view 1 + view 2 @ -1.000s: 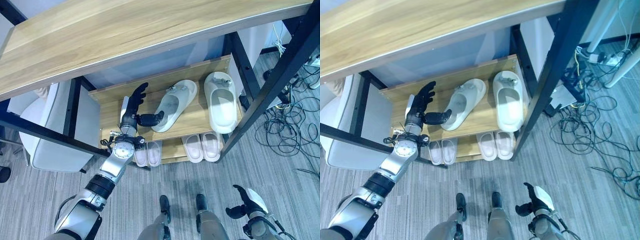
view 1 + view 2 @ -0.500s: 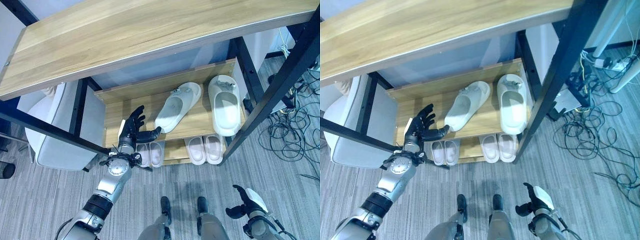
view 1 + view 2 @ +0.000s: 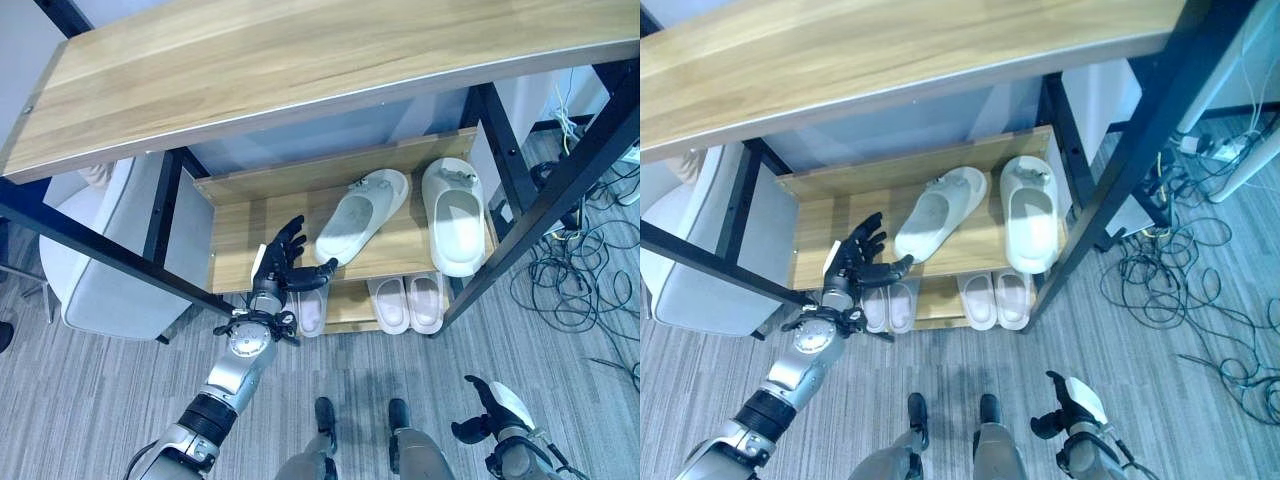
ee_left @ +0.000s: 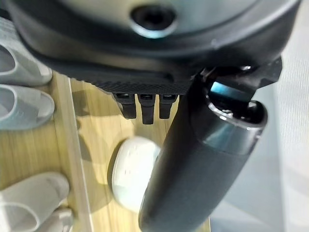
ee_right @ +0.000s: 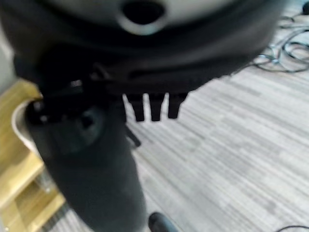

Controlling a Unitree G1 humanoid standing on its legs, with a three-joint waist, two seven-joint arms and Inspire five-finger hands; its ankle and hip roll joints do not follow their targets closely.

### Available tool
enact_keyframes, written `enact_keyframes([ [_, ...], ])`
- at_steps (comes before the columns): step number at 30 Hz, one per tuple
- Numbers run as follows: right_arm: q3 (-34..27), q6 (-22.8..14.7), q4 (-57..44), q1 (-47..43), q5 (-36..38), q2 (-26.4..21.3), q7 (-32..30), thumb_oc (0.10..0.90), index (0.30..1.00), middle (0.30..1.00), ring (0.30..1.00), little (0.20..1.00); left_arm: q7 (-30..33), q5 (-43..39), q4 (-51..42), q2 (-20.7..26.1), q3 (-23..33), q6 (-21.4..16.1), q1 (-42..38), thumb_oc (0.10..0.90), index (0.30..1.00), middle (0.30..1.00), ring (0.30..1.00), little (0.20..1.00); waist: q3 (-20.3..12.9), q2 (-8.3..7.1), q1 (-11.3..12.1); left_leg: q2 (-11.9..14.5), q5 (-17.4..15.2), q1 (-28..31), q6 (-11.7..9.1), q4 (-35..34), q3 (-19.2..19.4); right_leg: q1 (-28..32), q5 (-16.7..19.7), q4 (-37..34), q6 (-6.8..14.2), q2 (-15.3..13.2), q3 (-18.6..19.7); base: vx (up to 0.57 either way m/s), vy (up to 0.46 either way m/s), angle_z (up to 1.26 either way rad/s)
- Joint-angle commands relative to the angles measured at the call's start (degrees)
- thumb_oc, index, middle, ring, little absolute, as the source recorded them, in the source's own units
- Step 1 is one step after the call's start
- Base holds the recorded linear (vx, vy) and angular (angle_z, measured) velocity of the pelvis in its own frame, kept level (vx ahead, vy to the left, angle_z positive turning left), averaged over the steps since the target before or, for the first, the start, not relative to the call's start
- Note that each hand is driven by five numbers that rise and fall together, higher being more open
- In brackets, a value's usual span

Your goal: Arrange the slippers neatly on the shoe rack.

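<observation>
Grey striped carpet (image 3: 90,400) runs under a wooden shoe rack (image 3: 240,225) with black posts, below a long wooden desk (image 3: 300,70). Low by the robot, the right hand (image 3: 490,410) hangs with fingers loosely straight, empty. The left hand (image 3: 283,268) hovers at the rack's front edge, fingers spread wide, holding nothing. Just beyond its thumb lies a tilted white slipper (image 3: 360,213); further right sits a straight slipper (image 3: 455,215). Under the hand, two small pairs (image 3: 408,302) rest on the lower shelf.

Head views overlook shoe rack (image 3: 340,255).
</observation>
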Motion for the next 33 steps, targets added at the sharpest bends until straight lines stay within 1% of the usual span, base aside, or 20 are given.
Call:
enact_keyframes([
  [1, 0.34, -0.98, -2.81, 0.74, -0.75, -0.91, -2.20, 0.800, 0.900, 0.900, 0.900, 0.900, -2.91, -0.73, -2.26, -3.49, -1.59, -3.85, -3.29, 0.800, 0.900, 0.900, 0.900, 0.900, -1.56, -1.97, -1.05, -2.96, -2.27, 4.37, -2.71, -1.62, 0.14, 7.47, 7.70, -18.62, 4.08, -0.35, 2.41, 0.00, 0.000, 0.00],
  [6, 0.98, -0.93, -2.42, 0.09, -0.17, -0.73, -2.60, 0.800, 0.900, 0.900, 0.900, 0.900, -4.29, -0.49, -2.91, -4.75, -5.47, -3.36, -2.38, 0.800, 0.900, 0.900, 0.900, 0.900, -1.12, -2.01, -1.15, -2.86, -2.30, 4.61, -2.76, -1.62, 0.02, 7.61, 7.60, -18.58, 4.10, -0.28, 2.56, 0.00, -0.002, 0.01],
  [15, 1.54, -0.95, -1.74, 0.04, 0.22, -0.30, -3.23, 0.800, 0.900, 0.900, 0.900, 0.900, -4.96, -0.68, -2.22, -6.26, -9.30, -2.97, -2.44, 0.800, 0.900, 0.900, 0.900, 0.900, -0.97, -2.27, -1.47, -2.52, -2.25, 5.10, -2.94, -1.62, 0.02, 7.99, 7.23, -18.49, 3.97, -0.07, 2.24, 0.00, -0.011, 0.00],
  [20, 2.03, -1.01, -1.13, -0.23, 0.43, -0.18, -3.68, 0.800, 0.900, 0.900, 0.900, 0.900, -5.03, -1.25, -2.43, -7.16, -10.72, -3.04, -3.02, 0.800, 0.900, 0.900, 0.900, 0.900, -0.95, -2.30, -1.54, -2.40, -2.22, 5.37, -3.09, -1.62, -0.12, 8.41, 6.96, -18.56, 3.88, 0.03, 2.03, 0.00, 0.000, 0.00],
  [28, 2.58, -1.25, -1.04, -0.38, 0.83, 0.17, -3.93, 0.800, 0.900, 0.900, 0.900, 0.900, -5.09, -1.69, -3.08, -7.33, -12.02, -3.06, -3.03, 0.800, 0.900, 0.900, 0.900, 0.900, -1.07, -2.39, -1.54, -2.23, -2.32, 5.99, -3.16, -1.62, -0.06, 9.16, 6.54, -18.45, 3.73, 0.14, 1.87, 0.00, -0.003, 0.00],
  [33, 3.24, -1.08, 0.32, -0.55, 1.11, 0.97, -4.13, 0.800, 0.900, 0.900, 0.900, 0.900, -5.35, -3.23, -3.52, -7.95, -13.04, -3.09, -2.62, 0.800, 0.900, 0.900, 0.900, 0.900, -1.23, -2.41, -1.43, -2.28, -2.43, 6.58, -3.21, -1.62, -0.25, 9.90, 6.35, -18.45, 3.74, 0.09, 1.21, 0.00, 0.000, 0.00],
])
